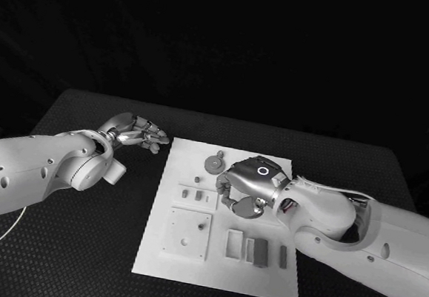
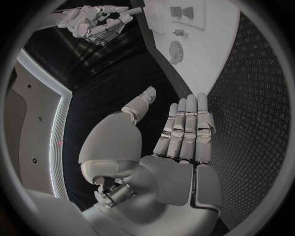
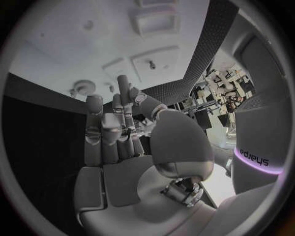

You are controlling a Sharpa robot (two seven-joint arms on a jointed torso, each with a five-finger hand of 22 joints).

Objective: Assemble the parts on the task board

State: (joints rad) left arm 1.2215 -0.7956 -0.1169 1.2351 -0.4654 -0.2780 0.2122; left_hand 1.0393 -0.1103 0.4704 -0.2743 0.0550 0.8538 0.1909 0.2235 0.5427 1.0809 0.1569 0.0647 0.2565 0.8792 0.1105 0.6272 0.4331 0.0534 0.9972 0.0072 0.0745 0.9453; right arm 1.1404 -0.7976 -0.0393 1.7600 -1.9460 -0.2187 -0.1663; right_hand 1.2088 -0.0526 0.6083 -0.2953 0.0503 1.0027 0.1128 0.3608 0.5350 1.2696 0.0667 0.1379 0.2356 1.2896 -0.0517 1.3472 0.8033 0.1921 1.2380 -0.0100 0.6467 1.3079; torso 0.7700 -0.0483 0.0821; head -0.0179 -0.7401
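1. The task board point(image 1: 229, 218) is lying in the middle of the black worktop point(image 1: 71, 248), its long axis running away from the robot.

2. Parts are sitting on the board: a round gear-like part point(image 1: 214, 165) near the far end, small pieces point(image 1: 196, 195) mid-board, a square plate point(image 1: 187, 233) toward the near left, and four rectangular pieces point(image 1: 256, 248) side by side at the near right.

3. The right robot hand point(image 1: 249, 187) is hovering over the far middle of the board, just right of the gear. In the right wrist view its fingers point(image 3: 101, 132) are curled toward the thumb, with a small rod-like part between them; holding that part, as far as these frames are showing. Whether it is touching the board, I cannot tell.

4. The left robot hand point(image 1: 136, 131) is resting off the board, just beside its far left corner, over bare worktop. In the left wrist view its fingers point(image 2: 187, 128) are extended side by side, thumb apart, holding nothing.

5. Key relation: the gear is lying between the two hands, close to the right robot hand and apart from the left by the board's edge. The right is looking nearer, already positioned over the board.

6. Judgement: a part is already in hand, but the assembly is looking early. The coming move is probably calling for the right robot hand to be carrying its part toward the square plate.
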